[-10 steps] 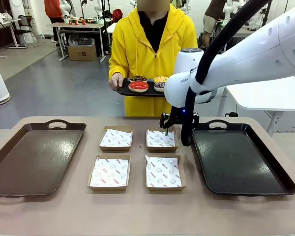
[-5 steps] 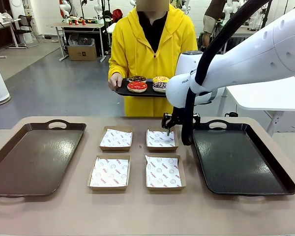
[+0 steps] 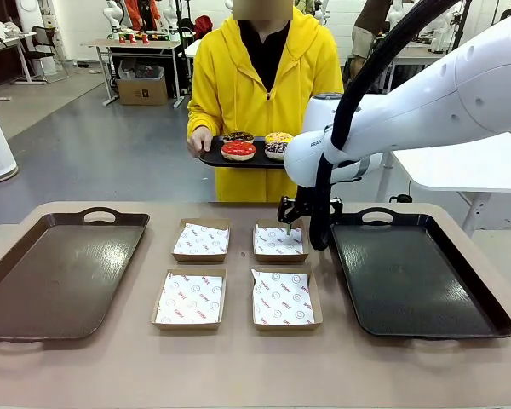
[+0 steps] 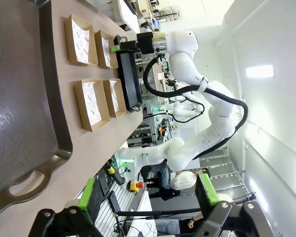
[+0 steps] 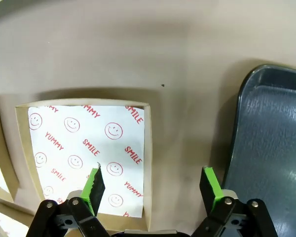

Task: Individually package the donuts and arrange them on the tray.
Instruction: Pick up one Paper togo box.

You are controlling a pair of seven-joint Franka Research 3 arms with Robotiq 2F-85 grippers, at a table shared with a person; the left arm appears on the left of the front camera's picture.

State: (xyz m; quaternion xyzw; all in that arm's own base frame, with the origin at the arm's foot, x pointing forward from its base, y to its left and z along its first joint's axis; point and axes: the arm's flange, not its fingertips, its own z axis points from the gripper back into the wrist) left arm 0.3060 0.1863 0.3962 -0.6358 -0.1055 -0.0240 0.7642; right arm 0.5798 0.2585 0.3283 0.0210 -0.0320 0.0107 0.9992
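Across the table, a person holds a small black tray [image 3: 217,158] carrying the donuts: a red one [image 3: 238,150], a yellow one [image 3: 278,137], a dark chocolate one [image 3: 238,135] and a sprinkled one [image 3: 277,149]. My right gripper [image 3: 296,223] hangs open and empty above the far right paper-lined box [image 3: 277,243]. From the right wrist, its green-padded fingers [image 5: 94,183] straddle that box's [image 5: 84,148] right edge and the bare table. My left gripper [image 4: 148,197] is open, holding nothing, beyond the end of the left tray [image 4: 24,98].
Four open cardboard boxes sit in a square mid-table, among them the near left box [image 3: 190,298] and the near right box [image 3: 283,299]. A large dark tray [image 3: 60,273] lies to the left and another [image 3: 413,277] to the right [image 5: 274,138], beside my right gripper.
My right arm's wrist has drifted slightly to the left over the far right box. The person and the donut tray stay almost still.
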